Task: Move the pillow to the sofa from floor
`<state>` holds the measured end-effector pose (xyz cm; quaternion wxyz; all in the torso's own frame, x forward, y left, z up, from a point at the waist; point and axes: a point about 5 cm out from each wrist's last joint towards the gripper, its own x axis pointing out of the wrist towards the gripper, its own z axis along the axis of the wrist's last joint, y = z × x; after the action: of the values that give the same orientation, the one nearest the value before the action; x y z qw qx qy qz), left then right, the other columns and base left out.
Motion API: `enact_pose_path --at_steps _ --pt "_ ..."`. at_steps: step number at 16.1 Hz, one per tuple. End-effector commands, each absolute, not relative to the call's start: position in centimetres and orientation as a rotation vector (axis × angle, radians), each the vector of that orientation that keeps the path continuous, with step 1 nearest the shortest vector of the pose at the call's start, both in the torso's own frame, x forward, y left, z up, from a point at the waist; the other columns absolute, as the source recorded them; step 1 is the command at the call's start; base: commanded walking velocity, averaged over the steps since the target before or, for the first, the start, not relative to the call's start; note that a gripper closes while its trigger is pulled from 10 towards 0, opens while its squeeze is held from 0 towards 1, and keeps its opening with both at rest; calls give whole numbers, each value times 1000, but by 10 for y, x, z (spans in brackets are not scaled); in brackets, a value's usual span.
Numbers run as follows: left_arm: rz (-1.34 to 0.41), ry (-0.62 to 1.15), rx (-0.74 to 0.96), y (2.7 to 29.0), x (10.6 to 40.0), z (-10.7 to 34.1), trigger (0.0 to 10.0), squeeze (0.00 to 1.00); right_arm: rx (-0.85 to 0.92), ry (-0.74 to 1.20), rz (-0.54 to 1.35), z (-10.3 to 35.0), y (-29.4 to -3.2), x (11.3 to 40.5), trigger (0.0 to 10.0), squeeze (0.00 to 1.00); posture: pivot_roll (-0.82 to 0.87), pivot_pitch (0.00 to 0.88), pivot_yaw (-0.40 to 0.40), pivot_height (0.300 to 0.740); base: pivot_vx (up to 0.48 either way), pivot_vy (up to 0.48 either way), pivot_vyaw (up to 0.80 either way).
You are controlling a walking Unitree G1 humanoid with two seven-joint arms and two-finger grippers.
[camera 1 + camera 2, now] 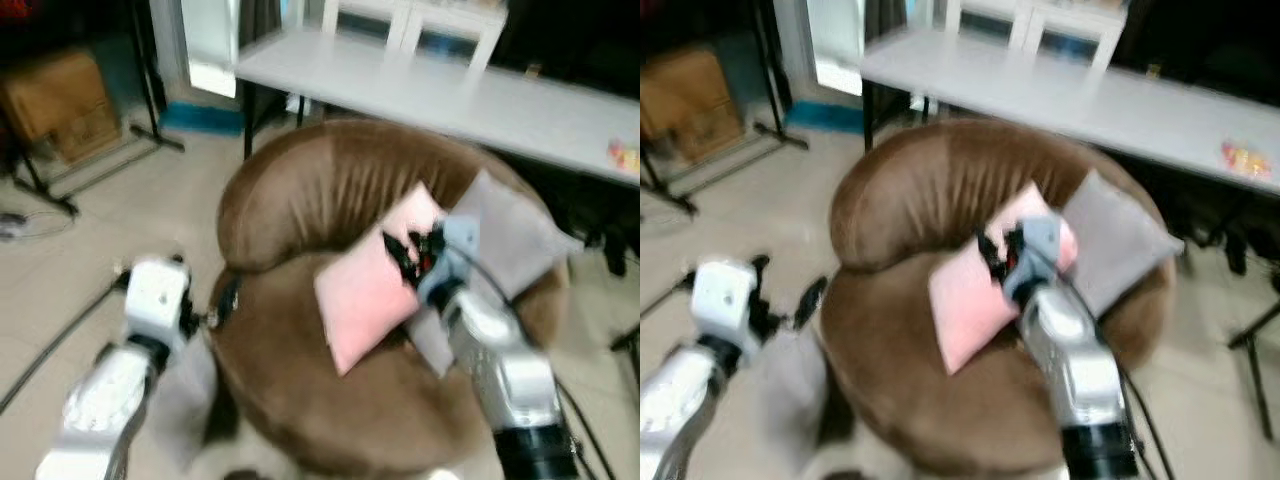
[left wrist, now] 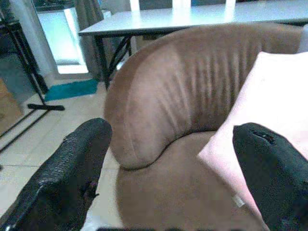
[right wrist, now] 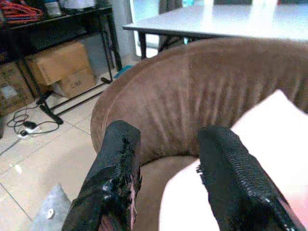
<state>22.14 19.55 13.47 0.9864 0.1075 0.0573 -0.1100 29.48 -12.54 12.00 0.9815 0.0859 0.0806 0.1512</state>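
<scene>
Right gripper (image 1: pixel 408 252) hovering over pink pillow (image 1: pixel 372 282) with fingers spread, holding nothing; pillow already propped on brown sofa (image 1: pixel 300 200) seat beside grey cushion (image 1: pixel 515 235). Best withdrawn straight up, avoiding snagging fabric

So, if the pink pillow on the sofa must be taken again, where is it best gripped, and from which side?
Probably by its upper corner, coming from above and the front. The pink pillow leans tilted against the brown sofa backrest, so that corner stands free, while a grey pillow crowds its right side. The open right gripper is already close.
</scene>
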Motion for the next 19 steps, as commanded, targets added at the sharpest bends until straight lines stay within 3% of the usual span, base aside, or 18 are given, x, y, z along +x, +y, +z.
enact_pose_path --at_steps 1,8,12,19 --pt "-220 103 225 195 223 137 10000 0 175 157 305 124 -124 296 10000 0 59 0 -90 740 0 386 0" --pt "-214 101 231 196 221 138 10000 0 181 152 304 124 -124 295 10000 0 59 0 -90 740 0 367 0" --pt "-195 80 227 197 222 141 10000 0 148 146 381 126 -118 292 10000 0 57 0 -90 740 0 0 0" --pt "-196 79 215 197 224 141 10000 0 127 154 454 125 -112 288 10000 0 57 0 -89 740 144 0 800"
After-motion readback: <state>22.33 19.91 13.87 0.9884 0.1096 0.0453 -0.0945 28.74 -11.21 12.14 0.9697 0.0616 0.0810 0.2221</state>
